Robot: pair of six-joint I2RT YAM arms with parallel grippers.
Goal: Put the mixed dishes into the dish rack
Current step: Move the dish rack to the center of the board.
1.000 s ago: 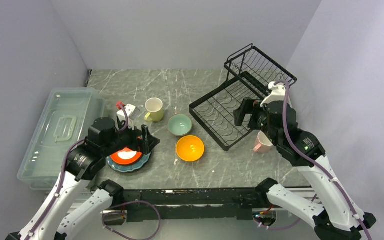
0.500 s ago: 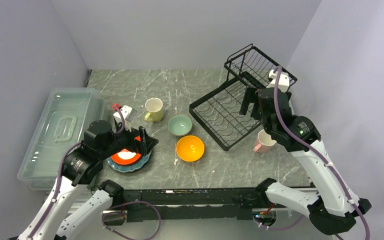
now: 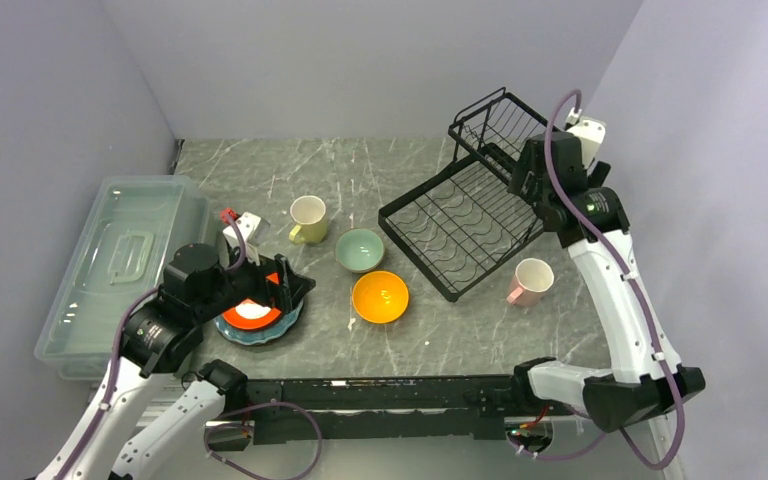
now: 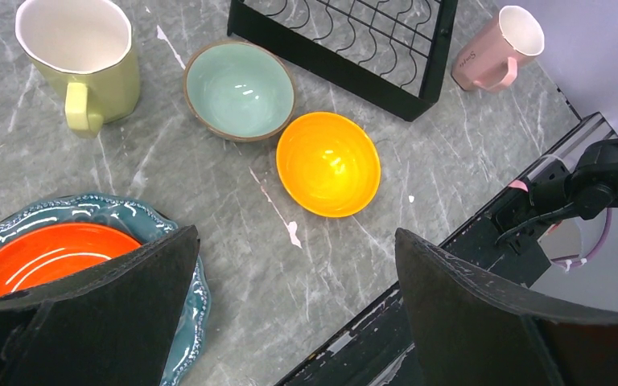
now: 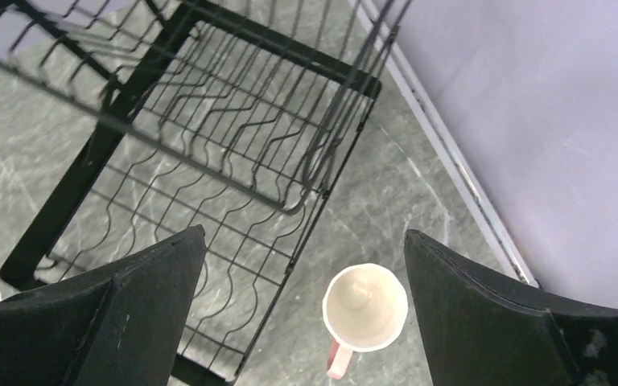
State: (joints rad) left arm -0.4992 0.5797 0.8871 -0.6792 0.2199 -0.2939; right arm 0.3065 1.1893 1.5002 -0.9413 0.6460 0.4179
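Observation:
The black wire dish rack (image 3: pixel 416 257) stands at the back right with nothing in it, and the wrist views show it too (image 4: pixel 330 74) (image 5: pixel 98 141). An orange-red plate (image 3: pixel 252 312) (image 4: pixel 48 253) lies on a teal plate (image 3: pixel 265 333) (image 4: pixel 161 233). My left gripper (image 3: pixel 288 283) (image 4: pixel 296 237) hovers open at that stack's right edge. The pale yellow mug (image 3: pixel 307 219) (image 4: pixel 80 56), pale green bowl (image 3: pixel 359 250) (image 4: pixel 239 90) and orange-yellow bowl (image 3: pixel 380 296) (image 4: pixel 327 163) sit mid-table. The pink mug (image 3: pixel 530 281) (image 5: pixel 364 308) stands upright right of the rack. High over the rack's right end, my right gripper (image 3: pixel 523 180) (image 5: pixel 304 233) is open and empty.
A clear plastic lidded bin (image 3: pixel 120 265) fills the table's left side. Grey walls close in on the left, back and right, the right one just beyond the pink mug. The arms' black base rail (image 3: pixel 380 395) runs along the near edge.
My right arm has swung back and to the right, staying high over the rack. The left arm has barely shifted.

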